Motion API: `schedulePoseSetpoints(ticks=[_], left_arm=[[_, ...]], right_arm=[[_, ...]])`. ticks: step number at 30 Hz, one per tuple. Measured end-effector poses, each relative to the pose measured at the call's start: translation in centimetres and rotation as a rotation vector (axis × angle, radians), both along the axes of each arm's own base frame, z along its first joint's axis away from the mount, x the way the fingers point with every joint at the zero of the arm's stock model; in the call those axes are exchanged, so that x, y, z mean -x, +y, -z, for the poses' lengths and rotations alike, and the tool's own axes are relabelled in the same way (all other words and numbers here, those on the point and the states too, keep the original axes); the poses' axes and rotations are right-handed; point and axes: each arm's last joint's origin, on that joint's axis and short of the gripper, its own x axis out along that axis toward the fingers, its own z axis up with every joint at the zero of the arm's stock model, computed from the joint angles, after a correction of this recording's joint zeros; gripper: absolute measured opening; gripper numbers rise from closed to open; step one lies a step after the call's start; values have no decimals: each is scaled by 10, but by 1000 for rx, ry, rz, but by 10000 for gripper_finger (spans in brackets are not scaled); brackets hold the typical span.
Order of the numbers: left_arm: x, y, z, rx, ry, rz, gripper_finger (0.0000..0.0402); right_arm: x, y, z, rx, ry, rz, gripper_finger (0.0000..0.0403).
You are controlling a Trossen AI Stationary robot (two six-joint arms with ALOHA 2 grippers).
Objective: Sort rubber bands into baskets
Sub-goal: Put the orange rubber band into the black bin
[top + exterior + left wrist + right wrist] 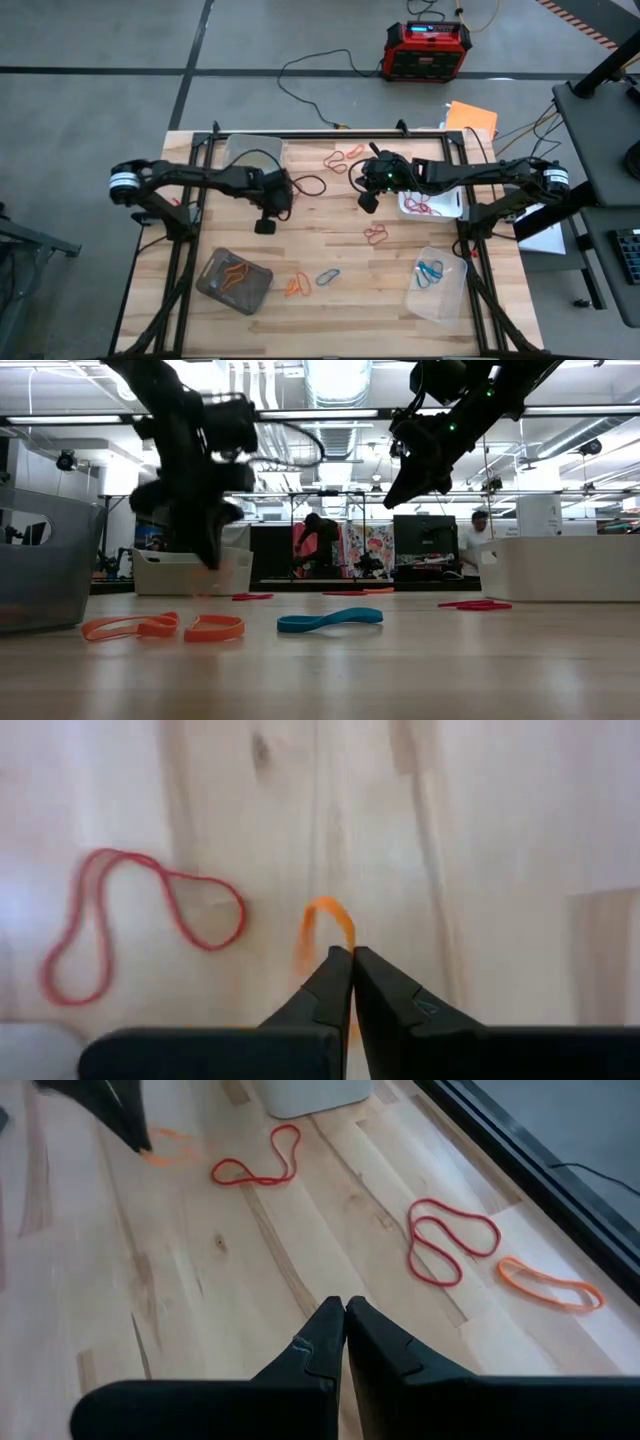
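My left gripper [265,226] points down over the table's middle left, shut on an orange rubber band [326,920]. My right gripper [368,203] hangs above the table's middle, shut and empty [344,1306]. Loose bands lie flat on the wood: red and orange ones [345,158] at the far side, a red one [377,235], and an orange [296,287] and a blue one [328,276] near the front. The grey-brown tub [212,290] holds orange bands, the white tub [450,208] red ones, the near clear tub [440,300] blue ones. The far clear tub [255,152] stands at the back left. My left gripper pinches the orange band between its two fingertips [340,965], coming from above and pointing down. A loop of the band [322,906] sticks out past the tips. Whether the band touches the table cannot be told.
A red band [140,920] lies on the wood close to my left gripper. A black cable loop [310,185] lies between the two grippers. A red-and-black box [426,50] stands on the floor beyond the table. People show in the room behind [478,540].
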Motion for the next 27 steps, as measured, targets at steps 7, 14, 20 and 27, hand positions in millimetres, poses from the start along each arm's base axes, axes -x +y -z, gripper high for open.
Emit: schedulePoseSetpoints(ticks=[7,14,20,27], left_arm=[[16,-14,-59,16,-101,7,0],[38,-46,-112,109,-147,-24,0],[61,-80,-129,301,-67,-25,0],[80,-115,-123,487,137,-89,0]], right_arm=[[0,0,0,-4,0,3,9],[0,1,0,-4,1,2,9],[0,1,0,-5,1,2,9],[0,2,0,-11,-2,3,9]])
